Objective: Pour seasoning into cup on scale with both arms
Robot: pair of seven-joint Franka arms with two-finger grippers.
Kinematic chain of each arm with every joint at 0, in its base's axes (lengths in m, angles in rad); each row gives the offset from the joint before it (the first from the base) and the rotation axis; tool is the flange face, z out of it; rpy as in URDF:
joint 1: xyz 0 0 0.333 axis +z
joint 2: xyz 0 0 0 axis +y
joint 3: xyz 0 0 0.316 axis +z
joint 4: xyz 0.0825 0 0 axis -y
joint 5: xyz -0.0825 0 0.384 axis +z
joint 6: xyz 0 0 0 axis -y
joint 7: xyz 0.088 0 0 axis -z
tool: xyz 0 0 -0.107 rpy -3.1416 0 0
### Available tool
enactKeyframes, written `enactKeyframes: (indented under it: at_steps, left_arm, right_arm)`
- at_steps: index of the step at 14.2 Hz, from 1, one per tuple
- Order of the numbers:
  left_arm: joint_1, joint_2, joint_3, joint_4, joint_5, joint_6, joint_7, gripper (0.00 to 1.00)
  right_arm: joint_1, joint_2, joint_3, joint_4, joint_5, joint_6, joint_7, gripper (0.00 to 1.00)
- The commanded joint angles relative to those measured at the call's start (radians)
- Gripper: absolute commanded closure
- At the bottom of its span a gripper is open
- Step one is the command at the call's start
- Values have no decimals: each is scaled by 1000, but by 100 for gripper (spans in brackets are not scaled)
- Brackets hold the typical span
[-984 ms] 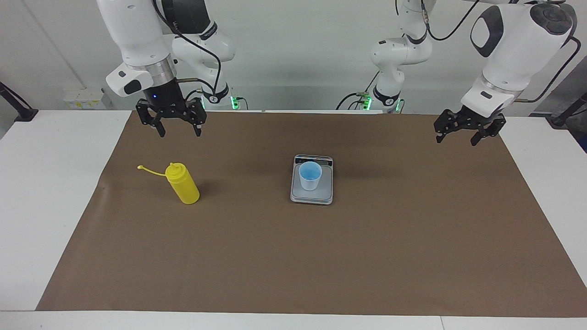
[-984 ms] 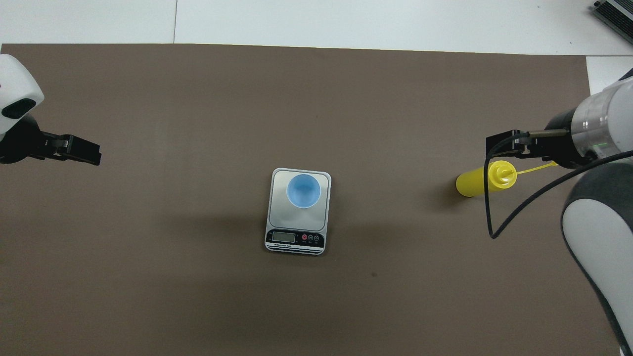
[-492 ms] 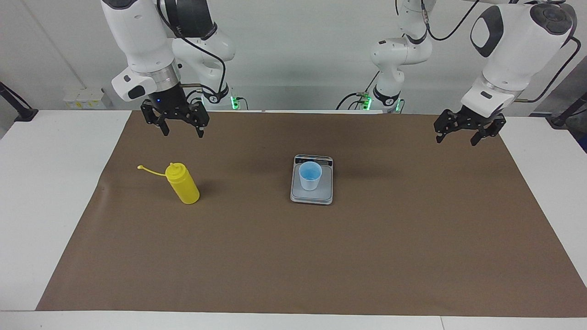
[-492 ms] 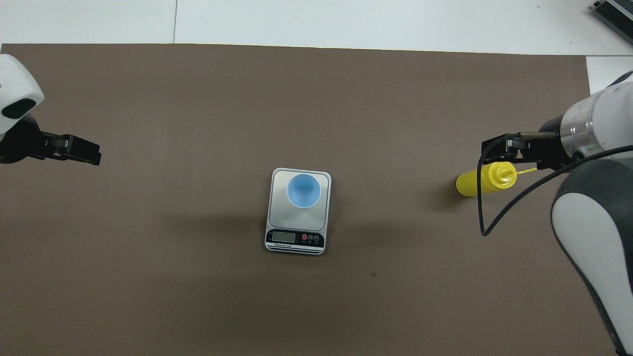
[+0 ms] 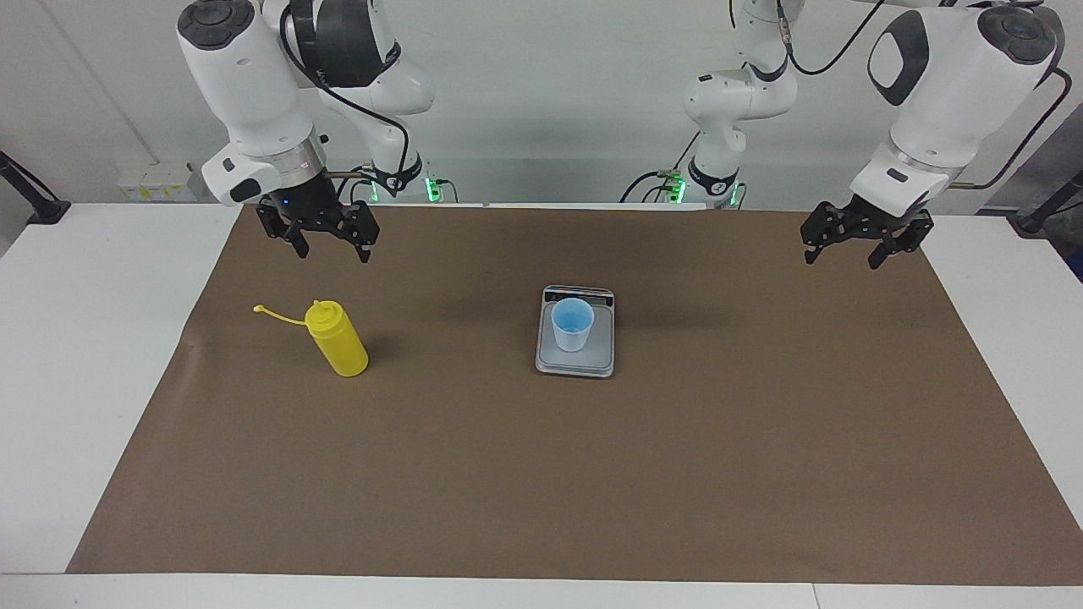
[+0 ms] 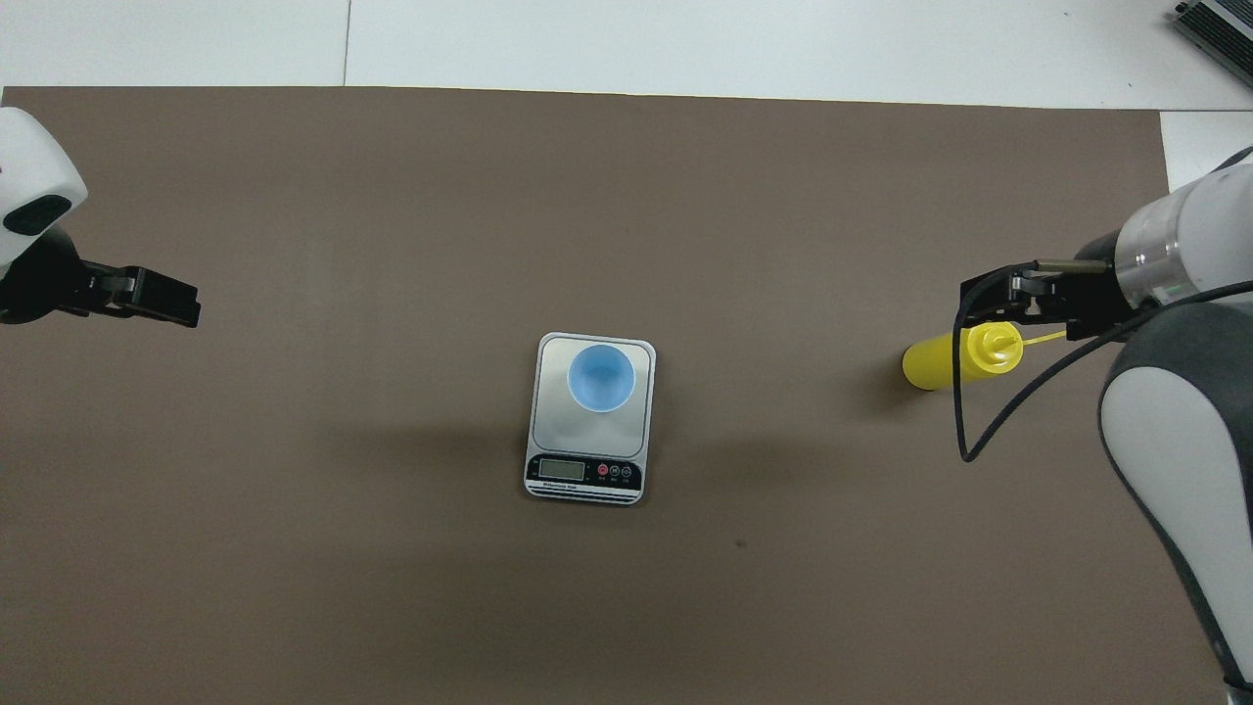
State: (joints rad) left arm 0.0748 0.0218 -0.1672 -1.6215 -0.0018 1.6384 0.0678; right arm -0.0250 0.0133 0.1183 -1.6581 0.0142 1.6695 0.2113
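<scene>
A brown mat (image 5: 541, 474) covers most of the white desk (image 5: 93, 355). Near the middle of the mat lies the scale (image 5: 575, 338), its dark display strip on the edge nearer the robots. The cup (image 5: 572, 324) stands upright on the scale's platform, toward the end away from the display, with its mouth open upward. The bottle (image 5: 337, 339) stands upright on the mat toward the right arm's end of the desk, well apart from the scale, about as far from the robots as the cup; its cap is off the nozzle and its thin strap (image 5: 275, 315) sticks out sideways toward that end of the desk. The right gripper (image 5: 333, 251) hangs in the air over the mat, on the robots' side of the bottle and above it, pointing down with its fingers spread wide and nothing between them; it touches nothing. The left gripper (image 5: 842, 259) hovers over the mat's edge at the left arm's end of the desk, well apart from the scale, also spread wide and empty. In the overhead view the right gripper (image 6: 989, 299) overlaps the bottle's (image 6: 954, 358) top, while the facing view shows a clear gap between them.
</scene>
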Motion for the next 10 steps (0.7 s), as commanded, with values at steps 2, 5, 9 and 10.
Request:
enactKeyframes:
  at_steps: [2, 5, 9, 10]
  left_arm:
    - [13, -29, -5, -29, 0, -2, 0, 0]
    - [13, -29, -5, -29, 0, -2, 0, 0]
    - [13, -29, -5, -29, 0, -2, 0, 0]
    - [13, -29, -5, -29, 0, -2, 0, 0]
  right_arm:
    - [-13, -16, 4, -19, 16, -10, -24, 0]
    - [-12, -19, 4, -28, 12, -7, -24, 0]
    - [-9, -30, 4, -46, 6, 7, -61, 0]
    - [-9, -30, 4, -46, 6, 6, -61, 0]
